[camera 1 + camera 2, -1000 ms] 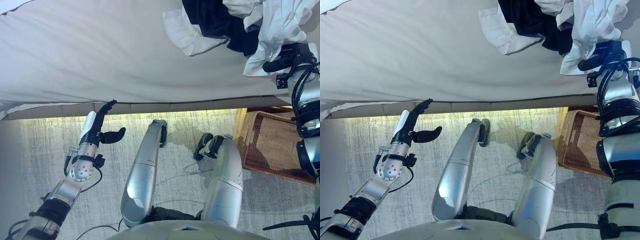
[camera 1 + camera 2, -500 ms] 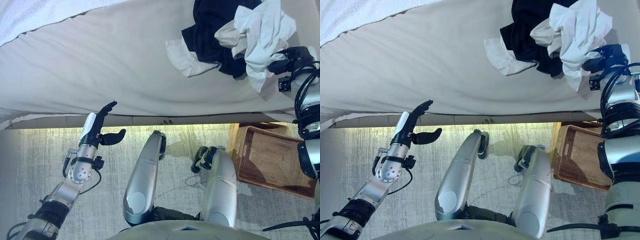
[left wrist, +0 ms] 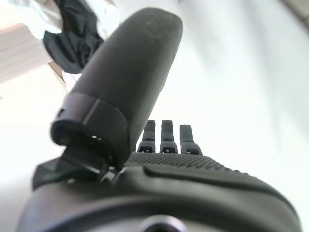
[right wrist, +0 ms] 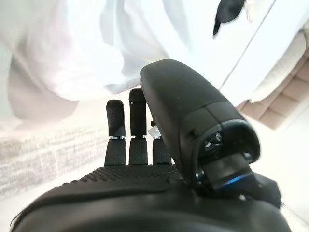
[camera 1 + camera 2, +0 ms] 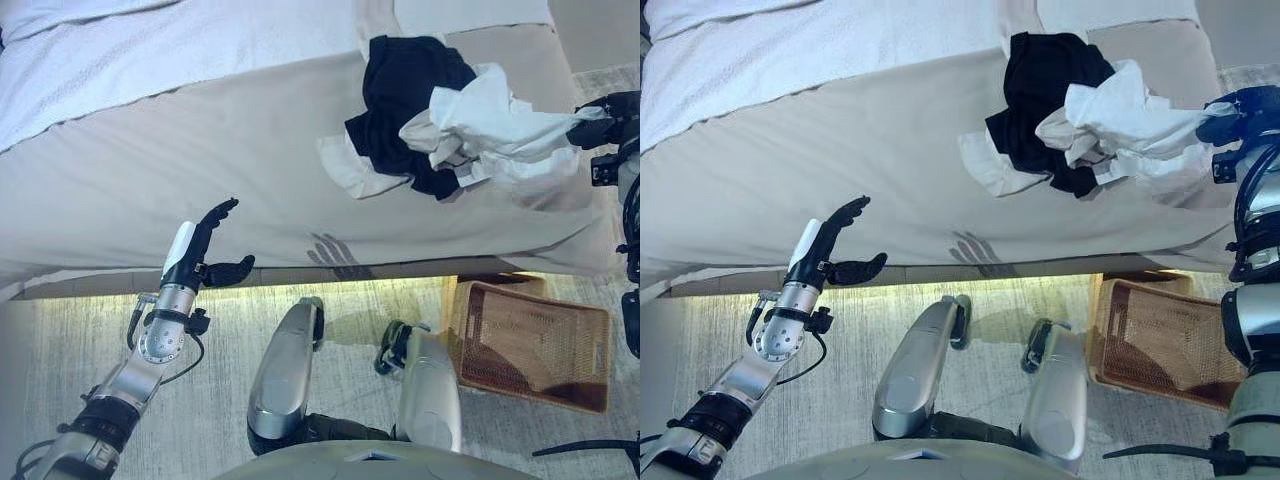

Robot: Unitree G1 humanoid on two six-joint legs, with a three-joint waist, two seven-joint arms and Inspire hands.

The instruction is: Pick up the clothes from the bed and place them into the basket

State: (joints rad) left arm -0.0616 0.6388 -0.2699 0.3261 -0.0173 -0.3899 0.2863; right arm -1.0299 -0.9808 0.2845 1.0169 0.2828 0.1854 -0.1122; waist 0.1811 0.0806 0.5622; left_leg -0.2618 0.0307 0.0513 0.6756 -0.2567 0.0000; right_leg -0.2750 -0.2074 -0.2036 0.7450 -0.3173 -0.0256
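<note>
**White cloth coming off the bed**

White shirt [image 5: 497, 128] is stretching from the clothes pile [image 5: 420, 110] on the bed [image 5: 200, 150] toward my right hand [image 5: 606, 108], which is pinching its end, so I judge it is being drawn toward the wicker basket [image 5: 530, 345] on the floor below. My left hand [image 5: 205, 250] is hovering idle by the bed edge.

Left wrist view: my fingers [image 3: 164, 137] are reaching straight, holding nothing.

Right wrist view: white cloth is bunching beyond my fingers [image 4: 130, 135].
</note>
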